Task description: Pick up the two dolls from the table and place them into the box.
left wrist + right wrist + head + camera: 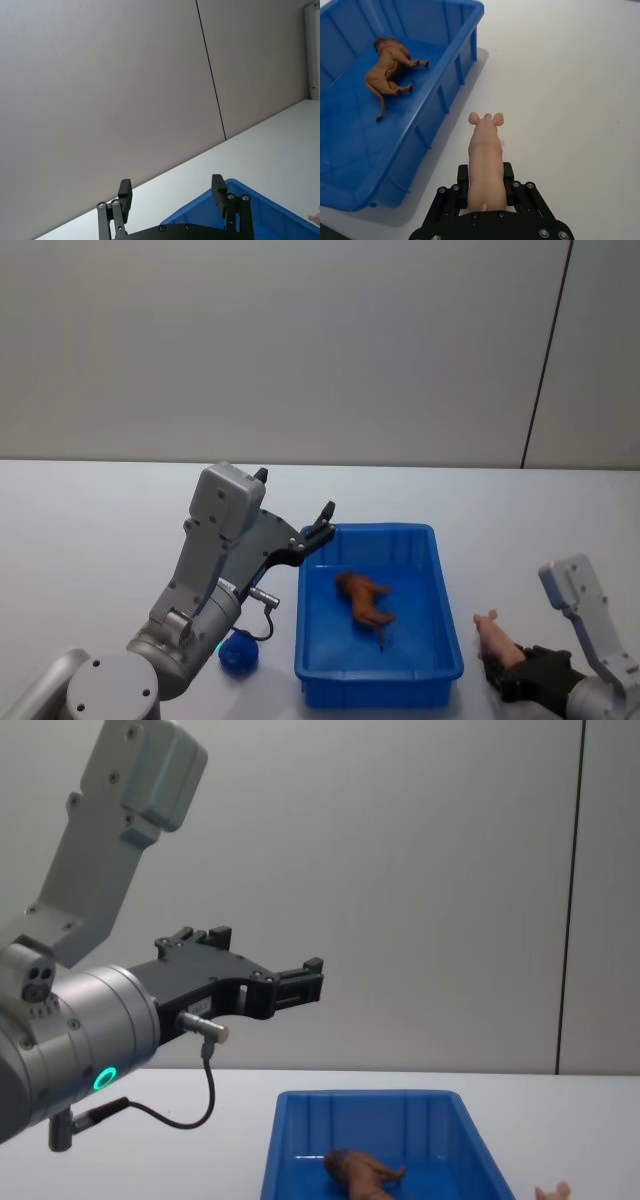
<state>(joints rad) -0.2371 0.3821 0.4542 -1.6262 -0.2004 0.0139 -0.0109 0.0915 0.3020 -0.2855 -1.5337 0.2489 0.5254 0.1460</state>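
At the near right of the table (90, 540), the right gripper (485, 175) pinches the rear of the pale peach doll (486, 145) between its jaws. The doll is low, just beside the right wall of the box (447, 600); whether it has cleared the tabletop cannot be told. The reddish-brown doll (364, 602) already lies on its side inside the box. Farther back, the left gripper (171, 192) hangs raised over the box's far left corner, jaws spread and empty. The second pick appears to be in hand. The next move calls for lifting the doll over the rim, carrying it left and letting go.
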